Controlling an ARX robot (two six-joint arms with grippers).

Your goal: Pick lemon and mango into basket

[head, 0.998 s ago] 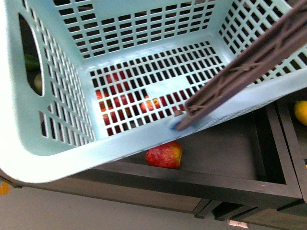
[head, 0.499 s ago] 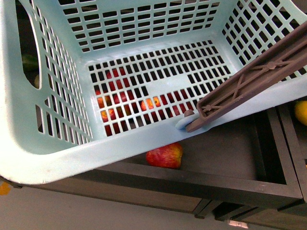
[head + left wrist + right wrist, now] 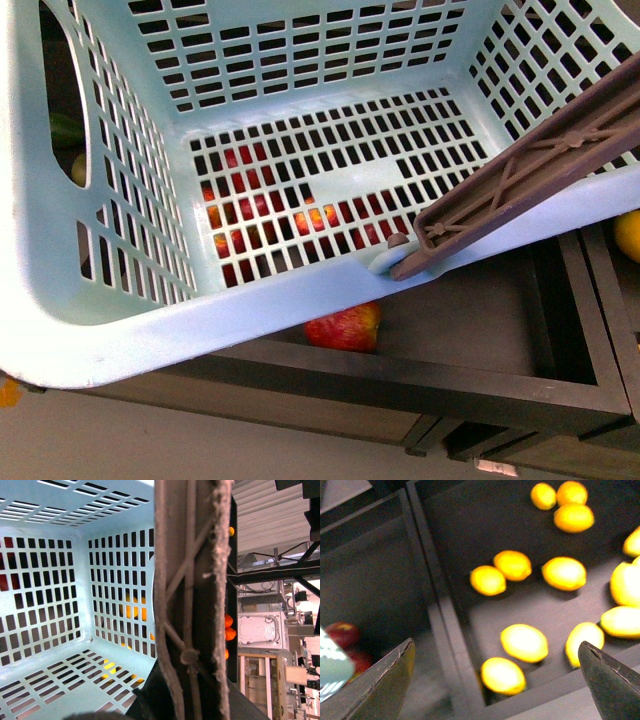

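Note:
The light teal basket point(image 3: 120, 330) fills the front view, held up over the dark bins with nothing in it. Its brown handle point(image 3: 520, 190) slants across the right side. My left gripper point(image 3: 187, 702) is shut on that handle point(image 3: 192, 605), which runs close past the left wrist camera. In the right wrist view my right gripper point(image 3: 497, 690) hangs open over a dark bin of yellow fruit. One lemon point(image 3: 503, 676) lies just under the gap and another lemon point(image 3: 524, 642) beside it. I cannot pick out the mango among the blurred fruit.
A red apple point(image 3: 342, 328) lies in the dark bin point(image 3: 450, 375) under the basket, and more apples point(image 3: 340, 632) show in the compartment beside the lemons. A divider wall point(image 3: 440, 615) separates the two. Deeper orange fruits point(image 3: 574, 517) lie farther back. One yellow fruit point(image 3: 628, 235) shows at the front view's right edge.
The basket has shifted slightly down and to the right in the front view. Its brown handle has swung lower and lies flatter across the rim.

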